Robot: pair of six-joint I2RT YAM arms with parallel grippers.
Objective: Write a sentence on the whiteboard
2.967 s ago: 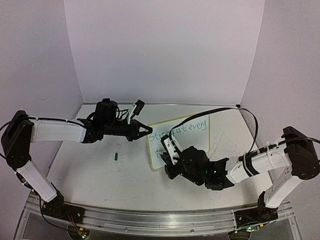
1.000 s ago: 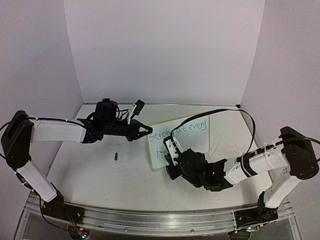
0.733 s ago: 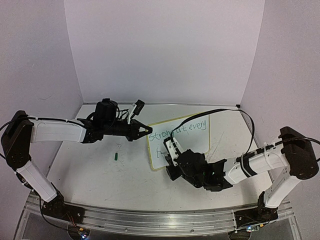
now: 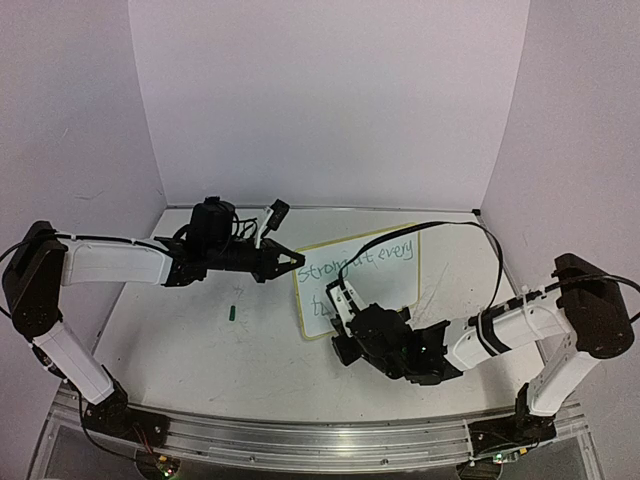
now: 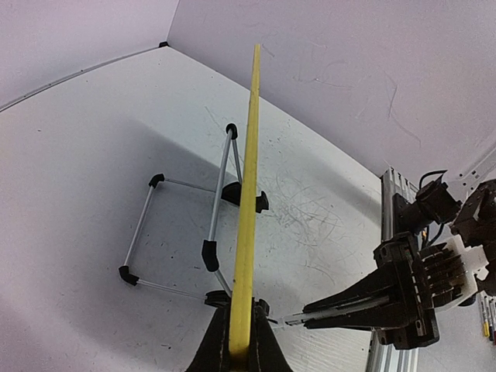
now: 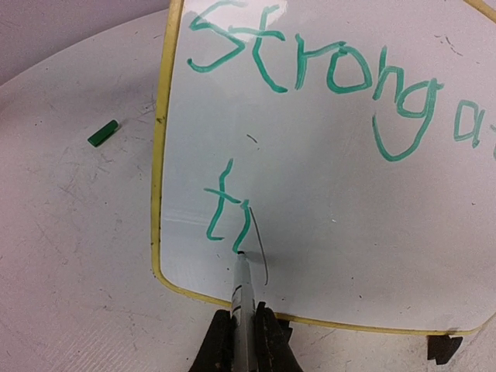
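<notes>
The whiteboard (image 4: 385, 282) stands tilted on the table, yellow-framed; in the left wrist view it shows edge-on (image 5: 249, 170). My left gripper (image 4: 297, 260) (image 5: 240, 350) is shut on its left frame edge. The sentence (image 4: 358, 258) is green: "strong at every" along the top (image 6: 310, 74), and a "t" with a further stroke (image 6: 227, 205) below. My right gripper (image 4: 338, 303) (image 6: 242, 324) is shut on a marker (image 6: 241, 288), whose tip touches the board at the lower end of that stroke. The right gripper with the marker (image 5: 333, 310) also shows in the left wrist view.
A small green marker cap (image 4: 232, 312) (image 6: 103, 132) lies on the table left of the board. The board's wire stand (image 5: 217, 205) with black feet spreads behind it. Walls close the table on three sides, and a metal rail (image 4: 300, 440) runs along the near edge.
The right gripper has shifted slightly toward the near edge with the marker, and a new green stroke has appeared beside the "t". The left arm and the board have stayed still.
</notes>
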